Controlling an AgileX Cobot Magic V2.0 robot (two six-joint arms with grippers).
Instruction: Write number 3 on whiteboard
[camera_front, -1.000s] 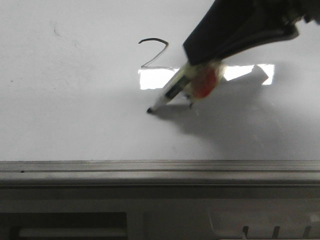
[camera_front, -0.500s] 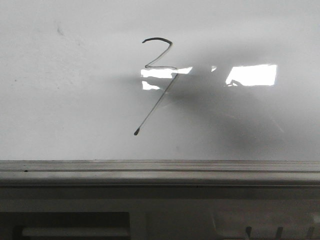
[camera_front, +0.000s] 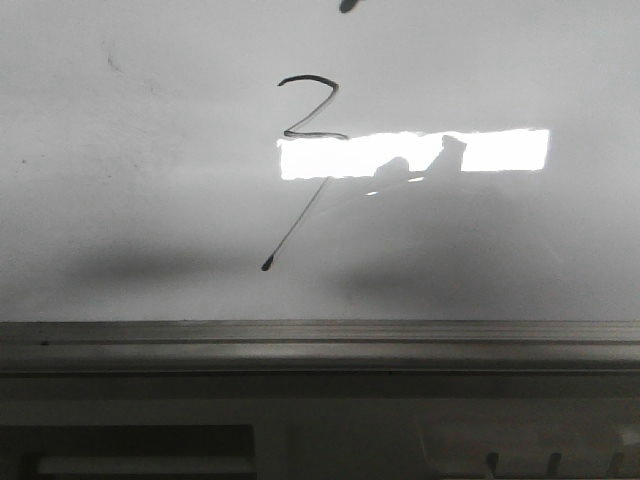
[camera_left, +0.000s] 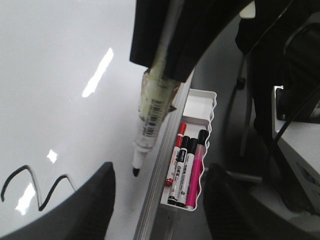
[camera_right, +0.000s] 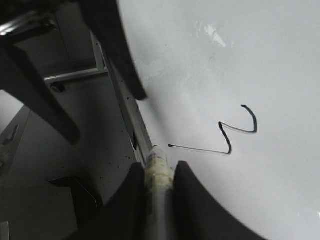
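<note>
The number 3 (camera_front: 308, 150) sits at mid-whiteboard (camera_front: 150, 200), its tail ending in a dot. The right gripper (camera_right: 159, 175) clamps a marker (camera_right: 159, 172). The left gripper's (camera_left: 160, 200) fingers stand wide apart around nothing.

A thin black hand-drawn number 3 (camera_front: 308, 150) sits on the glossy pale grey-white whiteboard (camera_front: 130, 200). A bright white rectangular glare (camera_front: 415, 154) crosses the figure's middle. Its faint diagonal tail ends in a dot above the ridged grey metal edge rail (camera_front: 320, 345). A small dark shape (camera_front: 347, 5) lies above the figure at the picture's edge.
</note>
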